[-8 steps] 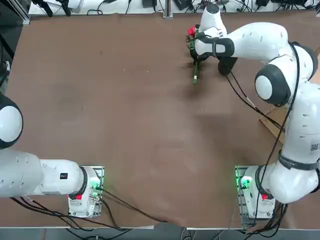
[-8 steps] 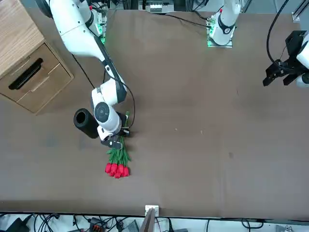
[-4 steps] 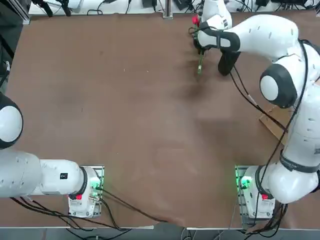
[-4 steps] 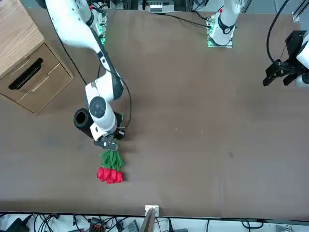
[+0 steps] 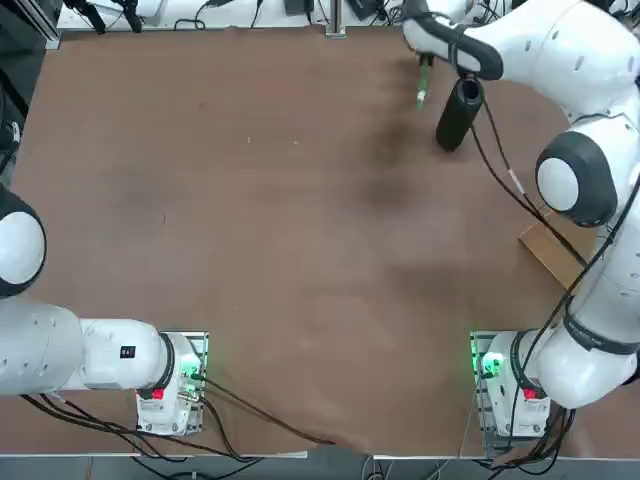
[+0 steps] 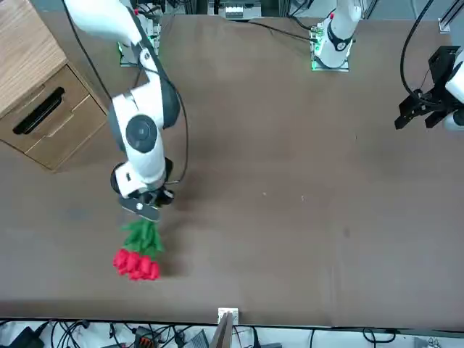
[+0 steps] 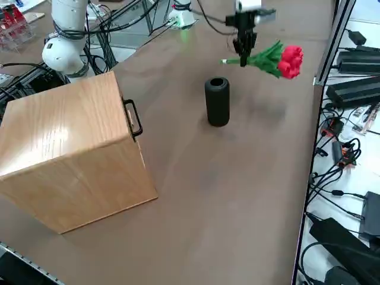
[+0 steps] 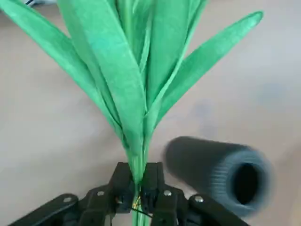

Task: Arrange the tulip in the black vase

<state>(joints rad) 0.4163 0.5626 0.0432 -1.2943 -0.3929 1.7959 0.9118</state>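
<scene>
The right gripper [image 7: 242, 43] grips the tulip bunch [image 7: 274, 60] above the table [image 7: 202, 172], vase [image 7: 217, 101] upright toward seven o'clock in the right side view.

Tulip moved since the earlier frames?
Yes. The tulip, in the right end effector, has shifted robot-right in the front view, farther from the white table-edge bracket.

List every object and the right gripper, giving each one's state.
Red tulip bunch with green leaves: held by its stems, lying sideways above the table
Matte black cylindrical vase: upright, no flowers in it
Pale wooden cabinet with black handle: closed
Black two-finger right gripper: shut on the stems
</scene>
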